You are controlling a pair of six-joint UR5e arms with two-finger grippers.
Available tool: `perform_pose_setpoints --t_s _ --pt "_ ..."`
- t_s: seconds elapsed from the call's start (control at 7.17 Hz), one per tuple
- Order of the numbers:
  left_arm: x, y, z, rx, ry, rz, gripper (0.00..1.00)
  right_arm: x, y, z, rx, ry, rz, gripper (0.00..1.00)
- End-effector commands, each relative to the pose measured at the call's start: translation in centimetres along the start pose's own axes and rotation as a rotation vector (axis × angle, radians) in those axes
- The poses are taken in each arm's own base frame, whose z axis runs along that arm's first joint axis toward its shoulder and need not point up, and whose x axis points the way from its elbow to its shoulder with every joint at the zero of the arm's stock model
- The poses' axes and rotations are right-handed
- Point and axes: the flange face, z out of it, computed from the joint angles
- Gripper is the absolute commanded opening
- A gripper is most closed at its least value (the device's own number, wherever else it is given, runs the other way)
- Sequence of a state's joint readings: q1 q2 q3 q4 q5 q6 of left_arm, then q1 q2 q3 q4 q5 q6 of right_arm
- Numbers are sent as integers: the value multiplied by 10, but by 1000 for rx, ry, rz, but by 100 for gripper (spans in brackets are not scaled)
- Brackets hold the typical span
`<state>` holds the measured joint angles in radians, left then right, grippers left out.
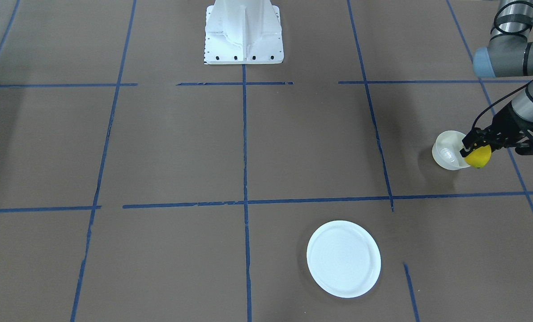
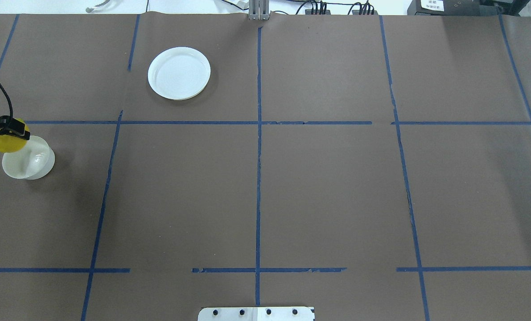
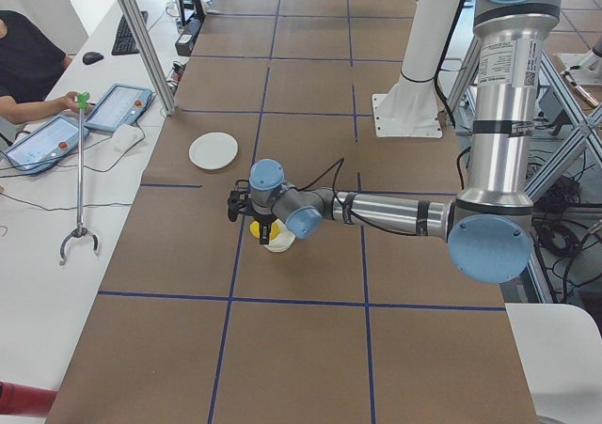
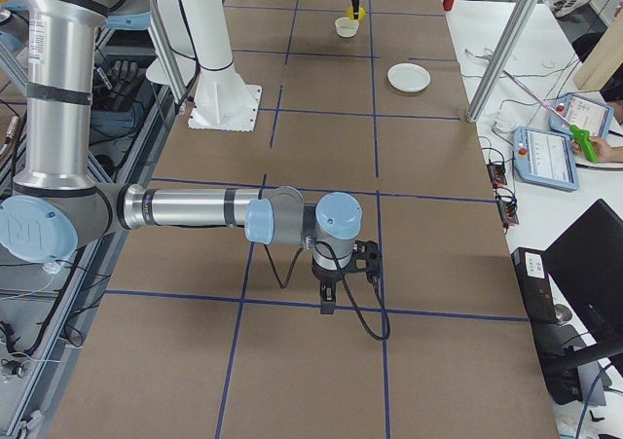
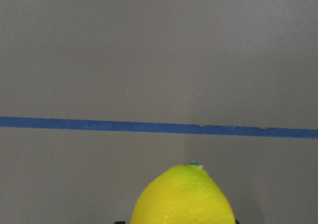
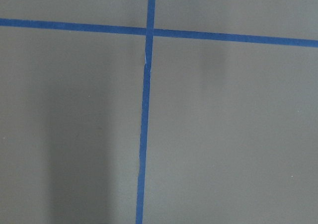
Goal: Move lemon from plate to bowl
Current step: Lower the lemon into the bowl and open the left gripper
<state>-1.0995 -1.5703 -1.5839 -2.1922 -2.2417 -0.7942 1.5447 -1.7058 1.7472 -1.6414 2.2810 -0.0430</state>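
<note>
My left gripper [image 1: 474, 146] is shut on the yellow lemon [image 1: 479, 157] and holds it in the air over the edge of the small deep white bowl [image 1: 445, 154]. In the overhead view the lemon [image 2: 7, 142] overlaps the bowl's [image 2: 32, 164] far left rim. The left wrist view shows the lemon's green-tipped end [image 5: 184, 196] over brown paper and a tape line. The flat white plate [image 1: 343, 258] lies empty, well away from the bowl. My right gripper [image 4: 329, 298] points down at the table far from these things, and I cannot tell whether it is open or shut.
The white robot base [image 1: 244, 33] stands at the table's middle edge. Blue tape lines [image 1: 245, 147] divide the brown table cover. A side desk holds tablets [image 3: 118, 106], and a person there holds a grabber stick [image 3: 79, 175].
</note>
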Motion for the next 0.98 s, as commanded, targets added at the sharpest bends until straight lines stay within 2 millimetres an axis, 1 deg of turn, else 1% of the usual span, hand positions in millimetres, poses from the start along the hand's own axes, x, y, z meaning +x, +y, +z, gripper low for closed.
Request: perform_pose_setpoints --t_s 0.0,0.28,0.56,0.7,0.84 --pt "-8 14 -1 -13 -6 -5 0 0 0 0 0 0 0 100" --pt "-8 17 3 -23 -8 -8 0 0 0 -1 1 0 -1 100" --pt "-2 19 7 -31 -5 3 0 0 0 0 0 0 0 100" --pt "1 17 7 -29 -3 5 35 0 0 0 0 1 0 100" --pt "3 16 6 -27 -1 10 99 0 0 0 0 2 0 100"
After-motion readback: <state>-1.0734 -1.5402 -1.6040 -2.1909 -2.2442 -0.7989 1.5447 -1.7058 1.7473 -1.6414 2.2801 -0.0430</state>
